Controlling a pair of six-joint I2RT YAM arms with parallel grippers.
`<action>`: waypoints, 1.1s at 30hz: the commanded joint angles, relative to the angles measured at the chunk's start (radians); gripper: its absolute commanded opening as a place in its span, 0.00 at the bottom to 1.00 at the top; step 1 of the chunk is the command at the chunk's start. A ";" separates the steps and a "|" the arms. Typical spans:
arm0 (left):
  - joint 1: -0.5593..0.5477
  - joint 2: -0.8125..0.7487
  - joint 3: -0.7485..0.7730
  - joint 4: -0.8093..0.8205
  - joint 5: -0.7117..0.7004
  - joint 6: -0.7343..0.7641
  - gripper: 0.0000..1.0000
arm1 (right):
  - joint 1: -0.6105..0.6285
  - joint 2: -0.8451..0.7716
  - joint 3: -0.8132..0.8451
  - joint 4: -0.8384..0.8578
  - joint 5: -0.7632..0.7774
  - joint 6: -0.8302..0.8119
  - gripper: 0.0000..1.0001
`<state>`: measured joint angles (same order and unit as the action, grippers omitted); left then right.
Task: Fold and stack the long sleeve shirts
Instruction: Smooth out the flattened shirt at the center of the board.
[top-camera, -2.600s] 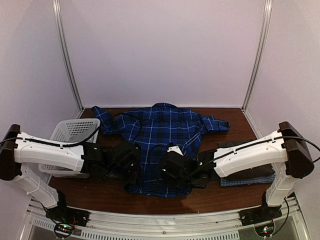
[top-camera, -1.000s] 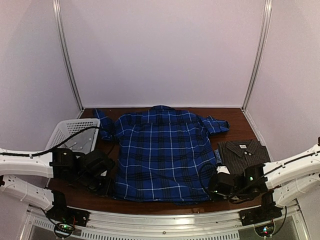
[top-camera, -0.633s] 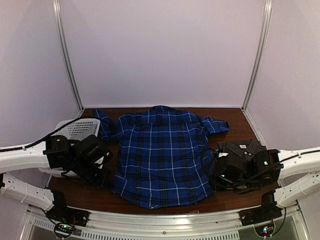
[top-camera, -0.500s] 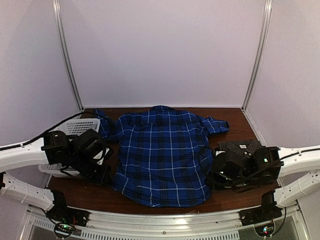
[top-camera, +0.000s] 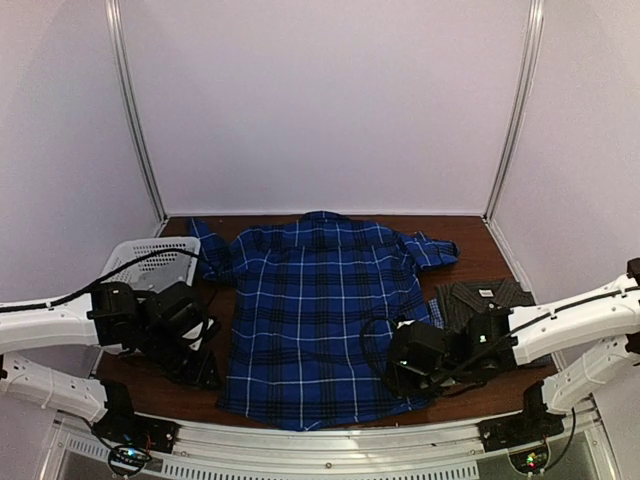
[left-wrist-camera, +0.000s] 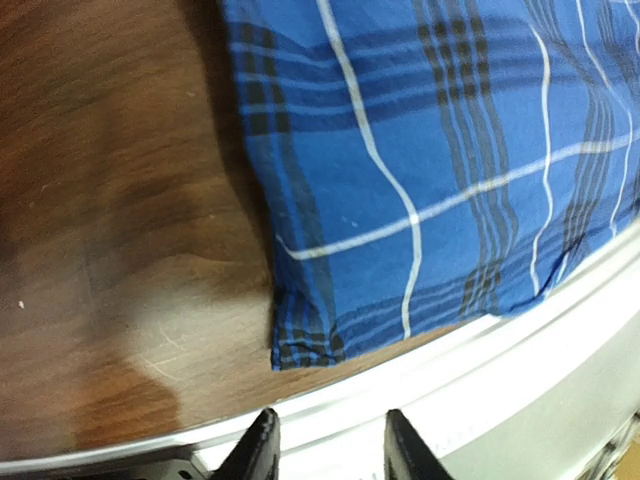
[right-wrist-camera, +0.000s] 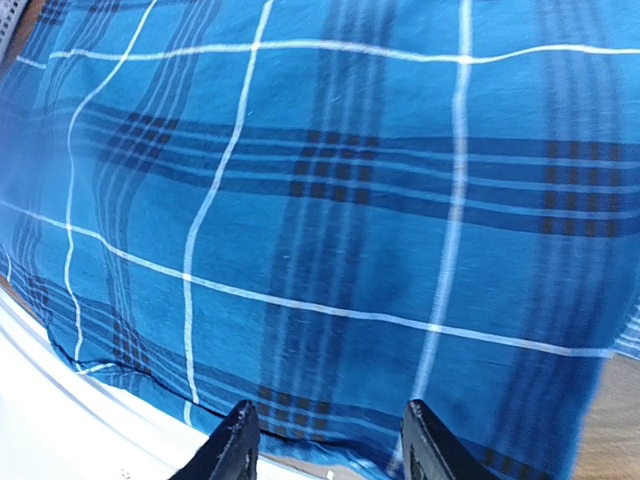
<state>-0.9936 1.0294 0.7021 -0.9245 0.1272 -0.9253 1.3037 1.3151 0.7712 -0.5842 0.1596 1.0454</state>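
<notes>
Lying flat, back up, the blue plaid shirt (top-camera: 320, 315) now reaches the near edge of the bench (top-camera: 470, 235), pulled smooth; the left end effector (left-wrist-camera: 325, 450) and right end effector (right-wrist-camera: 325, 440) have both released its hem, fingers spread and empty; folding the sleeves inward probably comes next.

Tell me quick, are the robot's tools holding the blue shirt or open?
Left tool: open, holding nothing.
Right tool: open, holding nothing, just above the blue shirt.
</notes>
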 joint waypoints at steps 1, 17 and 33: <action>0.006 -0.038 0.022 0.009 -0.069 -0.014 0.42 | 0.045 0.057 -0.001 0.111 0.012 -0.022 0.52; 0.006 -0.025 -0.202 0.308 0.032 -0.025 0.65 | 0.199 0.389 0.119 0.134 0.158 -0.029 0.67; 0.005 0.062 -0.207 0.386 0.043 0.003 0.29 | 0.198 0.415 0.233 -0.015 0.321 -0.064 0.72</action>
<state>-0.9936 1.1023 0.4641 -0.5709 0.1711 -0.9310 1.5032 1.7580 1.0042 -0.5758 0.4217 1.0134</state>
